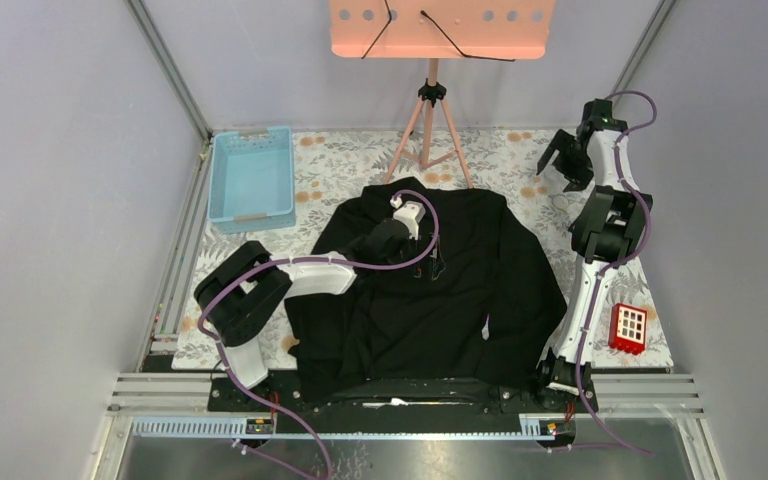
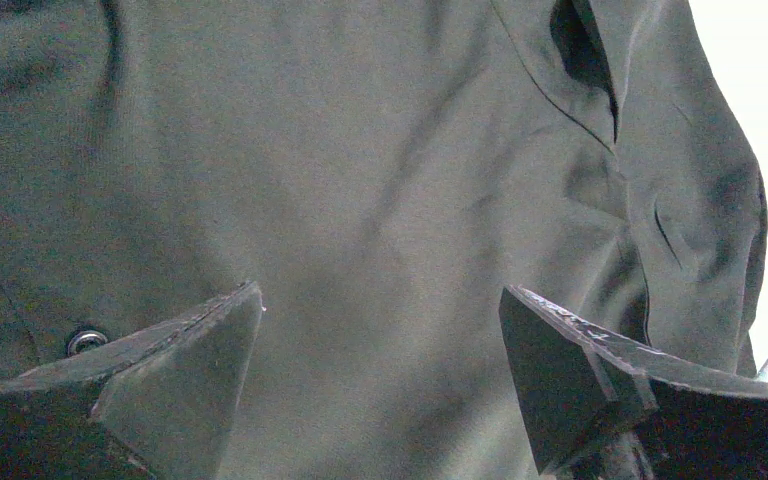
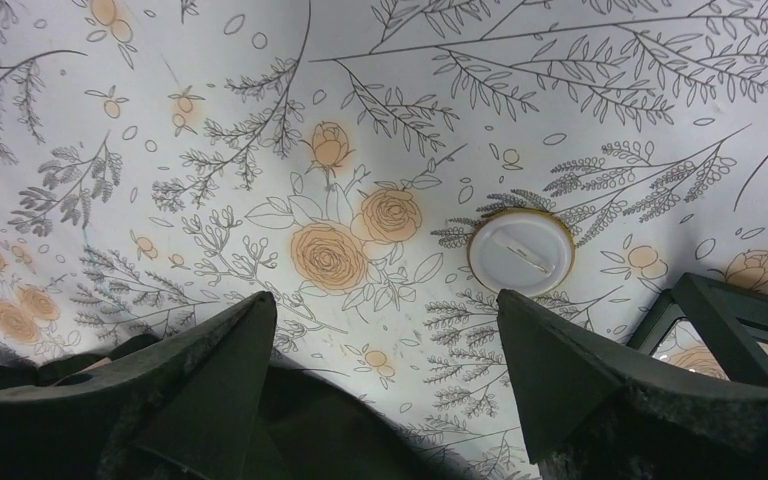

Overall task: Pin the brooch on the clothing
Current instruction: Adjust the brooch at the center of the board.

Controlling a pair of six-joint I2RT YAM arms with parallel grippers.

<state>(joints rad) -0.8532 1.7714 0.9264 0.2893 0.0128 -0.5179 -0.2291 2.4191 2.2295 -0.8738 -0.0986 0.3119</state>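
Hovering wide open, the left claw [image 2: 382,295] overlies the shirt [image 2: 360,150], the right claw [image 3: 385,300] the brooch [image 3: 520,250]; blue basket [image 1: 252,185], tripod [image 1: 430,120] nearby.

One shirt [image 1: 430,290]; one brooch [image 3: 520,250]; one blue bin [image 1: 251,178]; one red tray [image 1: 628,328]; one tripod stand [image 1: 432,95].

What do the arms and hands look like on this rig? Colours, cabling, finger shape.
Both arms share one build: the left arm and right arm have white links, black joint housings and a purple cable looped outside. The left hand and right hand each carry two dark, wedge-shaped fingers. No markings visible.
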